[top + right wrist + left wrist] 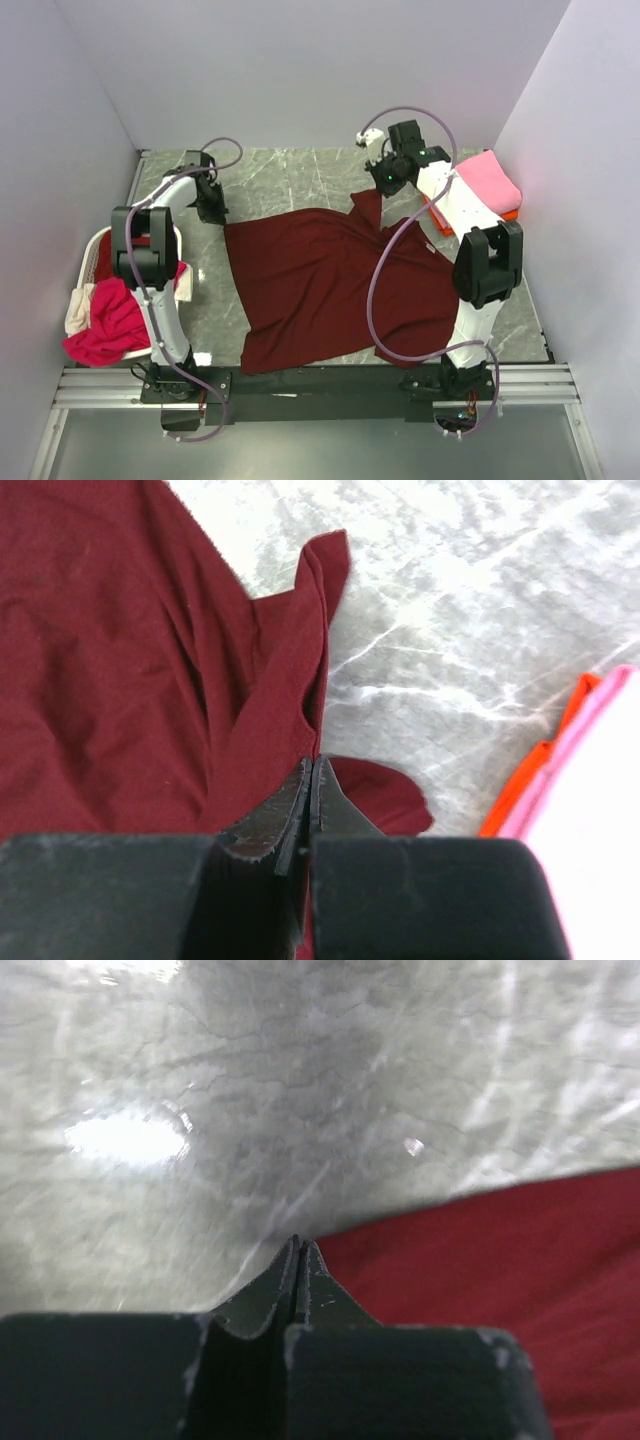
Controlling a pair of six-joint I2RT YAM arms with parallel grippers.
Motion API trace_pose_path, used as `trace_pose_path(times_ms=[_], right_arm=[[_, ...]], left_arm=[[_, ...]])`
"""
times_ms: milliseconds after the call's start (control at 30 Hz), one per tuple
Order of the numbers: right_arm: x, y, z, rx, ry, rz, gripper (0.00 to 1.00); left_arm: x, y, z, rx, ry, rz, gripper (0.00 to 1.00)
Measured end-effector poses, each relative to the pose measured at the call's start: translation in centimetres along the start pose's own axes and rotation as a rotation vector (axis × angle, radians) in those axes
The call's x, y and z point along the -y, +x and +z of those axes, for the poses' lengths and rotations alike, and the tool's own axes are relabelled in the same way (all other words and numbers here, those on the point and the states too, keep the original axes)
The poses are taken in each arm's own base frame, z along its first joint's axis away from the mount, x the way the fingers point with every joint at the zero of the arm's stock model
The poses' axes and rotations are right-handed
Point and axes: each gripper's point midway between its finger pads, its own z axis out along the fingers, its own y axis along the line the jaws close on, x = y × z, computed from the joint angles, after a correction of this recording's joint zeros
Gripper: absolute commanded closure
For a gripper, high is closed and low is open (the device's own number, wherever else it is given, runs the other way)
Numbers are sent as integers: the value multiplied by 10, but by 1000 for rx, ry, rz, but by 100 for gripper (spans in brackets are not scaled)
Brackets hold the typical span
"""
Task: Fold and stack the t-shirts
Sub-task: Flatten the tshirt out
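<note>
A large dark maroon t-shirt [330,285] lies spread on the marble table. My left gripper [213,208] is shut at the shirt's far left corner; in the left wrist view [297,1247] the taut maroon edge [500,1260] runs right up to the closed tips. My right gripper [384,181] is shut on the shirt's far right corner, lifted a little; in the right wrist view [313,765] the maroon cloth [150,680] rises into the closed jaws. Folded pink [488,178] and orange [440,218] t-shirts are stacked at the far right.
A white plastic basket [98,245] stands at the left, with a magenta shirt [105,328] and a cream one [78,310] hanging over its near rim. The pink [595,800] and orange [530,780] stack lies right of my right gripper. White walls enclose the table.
</note>
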Motion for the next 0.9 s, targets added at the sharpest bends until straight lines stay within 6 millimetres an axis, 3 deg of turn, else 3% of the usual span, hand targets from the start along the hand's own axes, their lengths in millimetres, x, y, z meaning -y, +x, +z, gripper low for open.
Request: trace_pose_path(times_ms=[100,200,300,433,600,700,900], right_arm=[[15,-19,-10,29,40,-1,100],[41,-53,-27,101,115,-10,100],[64,-90,-56,182,199,-23,100],[89,-138,-109,310,333,-60,100],[99,-156,-175,411,465,-88,100],[93,-165,-236,510,533,-94,100],[57,-180,-414,854,685,-105,100]], left_arm=[[2,-15,-24,66,1,2,100],[7,-41,-68,192,3,6,100],[17,-76,-123,355,17,8,100],[29,-115,-207,598,47,12,100],[40,-133,-315,875,93,9,100],[45,-129,-386,1046,134,2,100],[52,-94,-518,1363,261,-19,100]])
